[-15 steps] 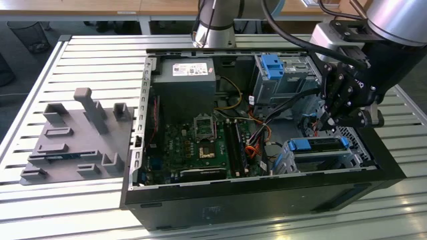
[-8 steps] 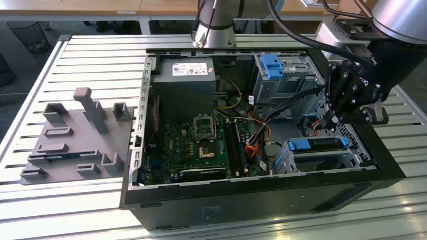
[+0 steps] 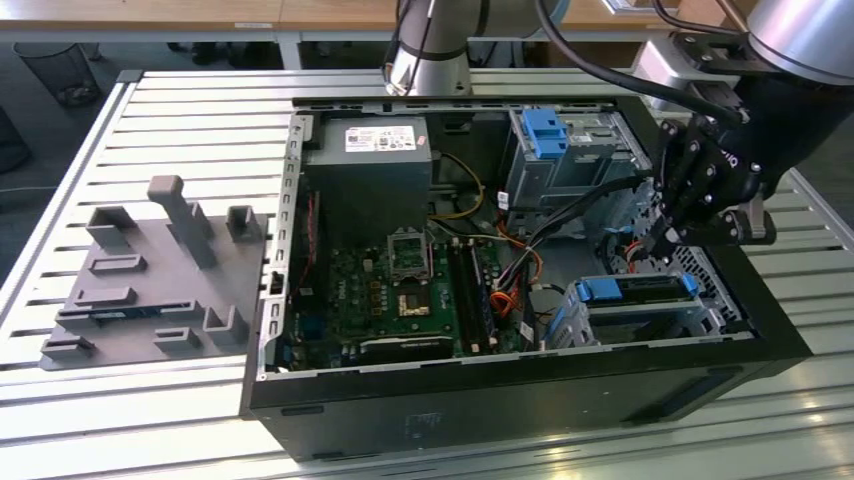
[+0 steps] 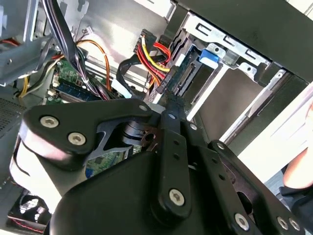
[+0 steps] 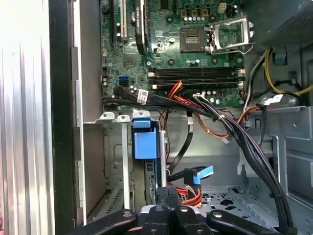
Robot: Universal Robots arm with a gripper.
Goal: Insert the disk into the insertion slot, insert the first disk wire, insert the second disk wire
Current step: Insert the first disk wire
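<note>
Starting at the exterior view's left, a grey moulded fixture point(image 3: 147, 290) sits on the slatted table. Beside it is the open computer case point(image 3: 467, 405), with the green motherboard point(image 3: 400, 290) in its middle.

Moving right, here's the disk point(image 3: 638, 290). It sits inside the insertion slot point(image 3: 574, 322), the low mesh-walled cage in the case's near right corner, so that step looks done. Its bright-blue carrier frames a dark flat body, and in the first wrist view a blue pull tab stands at the slot's mouth.

I'd call the disk stiff, fairly heavy for its size and shock-sensitive. It's best taken by the blue carrier's edges and never by the connector end. The wires are the opposite, soft and springy, and only the hard plug is worth gripping.

Further right, the gripper point(image 3: 666, 238) hangs over the disk's rear end. In the second wrist view its tip sits right at the disk's connector edge, touching or very nearly so, just beside the red-and-yellow wire bundle point(image 4: 154, 54). The jaws look drawn together, but I can't tell whether a plug is pinched between them. A blue-tipped flat cable point(image 5: 203, 172) lies loose nearby.
</note>
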